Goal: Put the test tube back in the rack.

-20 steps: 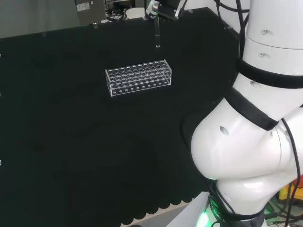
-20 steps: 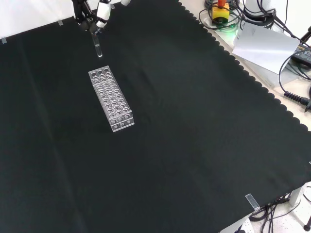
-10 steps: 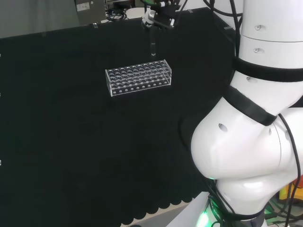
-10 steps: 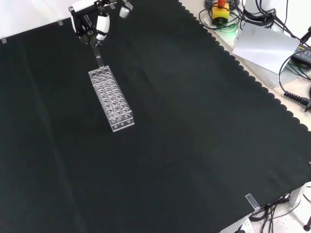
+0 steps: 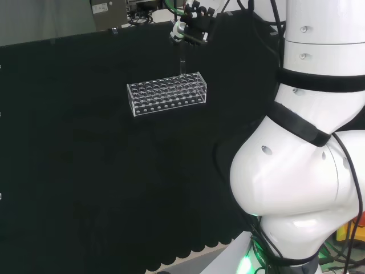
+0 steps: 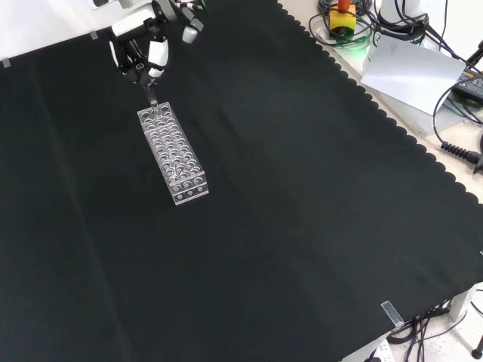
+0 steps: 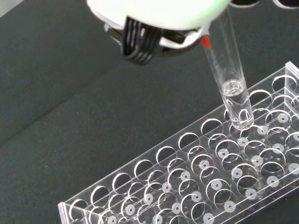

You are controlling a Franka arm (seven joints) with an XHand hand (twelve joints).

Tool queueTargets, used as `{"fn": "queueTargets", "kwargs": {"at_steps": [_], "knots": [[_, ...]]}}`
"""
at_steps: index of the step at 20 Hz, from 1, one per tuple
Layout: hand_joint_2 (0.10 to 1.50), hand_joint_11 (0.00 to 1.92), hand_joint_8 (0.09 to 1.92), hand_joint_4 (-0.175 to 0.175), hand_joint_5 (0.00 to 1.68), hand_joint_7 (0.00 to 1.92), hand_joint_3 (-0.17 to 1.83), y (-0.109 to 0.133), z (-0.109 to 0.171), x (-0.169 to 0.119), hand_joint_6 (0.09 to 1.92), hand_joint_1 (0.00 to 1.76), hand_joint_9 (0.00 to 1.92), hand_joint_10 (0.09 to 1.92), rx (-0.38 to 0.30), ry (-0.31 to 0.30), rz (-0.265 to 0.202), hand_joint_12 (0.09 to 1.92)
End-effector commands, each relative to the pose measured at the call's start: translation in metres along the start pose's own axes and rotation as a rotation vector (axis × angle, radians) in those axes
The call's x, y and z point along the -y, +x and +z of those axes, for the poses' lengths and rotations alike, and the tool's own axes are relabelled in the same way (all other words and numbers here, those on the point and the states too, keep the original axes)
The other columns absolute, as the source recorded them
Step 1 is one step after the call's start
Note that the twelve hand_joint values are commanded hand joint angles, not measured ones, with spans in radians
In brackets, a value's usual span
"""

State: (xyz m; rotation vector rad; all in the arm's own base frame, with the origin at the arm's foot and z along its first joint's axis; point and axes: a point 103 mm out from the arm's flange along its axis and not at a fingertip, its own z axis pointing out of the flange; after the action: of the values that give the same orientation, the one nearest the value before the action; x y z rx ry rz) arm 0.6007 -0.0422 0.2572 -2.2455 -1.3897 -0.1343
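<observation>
The clear plastic rack (image 5: pixel 166 93) (image 6: pixel 173 153) (image 7: pixel 219 172) with many round holes lies on the black cloth. The hand (image 5: pixel 191 25) (image 6: pixel 147 53) (image 7: pixel 159 18) hovers over the rack's end, fingers curled on a clear test tube (image 5: pixel 182 65) (image 6: pixel 152 100) (image 7: pixel 229 79) that hangs upright. In the wrist view the tube's rounded tip sits at the mouth of a hole in an outer row near that end. That view shows a little clear liquid inside the tube.
Black cloth (image 6: pixel 302 196) covers the bench, with a scalloped edge at the right of the front view. Cables, a yellow and red button box (image 6: pixel 342 16) and a white sheet (image 6: pixel 411 72) lie beyond that edge. The arm's white links (image 5: pixel 302 171) stand at the head view's right.
The hand has come down and moved toward the rack with the tube. The tube's tip, earlier well above and beyond the rack's end, now meets the rack's top.
</observation>
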Motion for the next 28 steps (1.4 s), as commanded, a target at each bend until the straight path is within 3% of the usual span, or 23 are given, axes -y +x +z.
{"fn": "queueTargets", "kwargs": {"at_steps": [1, 11, 28], "knots": [[0.66, 1.23, 0.45, -0.175, 1.33, 1.74, 0.61, -0.001, 0.003, -0.002, 0.53, 1.23, 1.62, 0.53, 0.003, 0.006, 0.006, 0.84], [0.66, 1.23, 0.45, -0.175, 1.33, 1.74, 0.61, -0.015, 0.017, -0.007, 0.53, 1.23, 1.62, 0.53, -0.004, 0.028, 0.024, 0.84], [0.66, 1.23, 0.45, -0.175, 1.33, 1.74, 0.61, -0.012, 0.020, -0.016, 0.53, 1.23, 1.62, 0.53, -0.013, 0.034, 0.030, 0.84]]}}
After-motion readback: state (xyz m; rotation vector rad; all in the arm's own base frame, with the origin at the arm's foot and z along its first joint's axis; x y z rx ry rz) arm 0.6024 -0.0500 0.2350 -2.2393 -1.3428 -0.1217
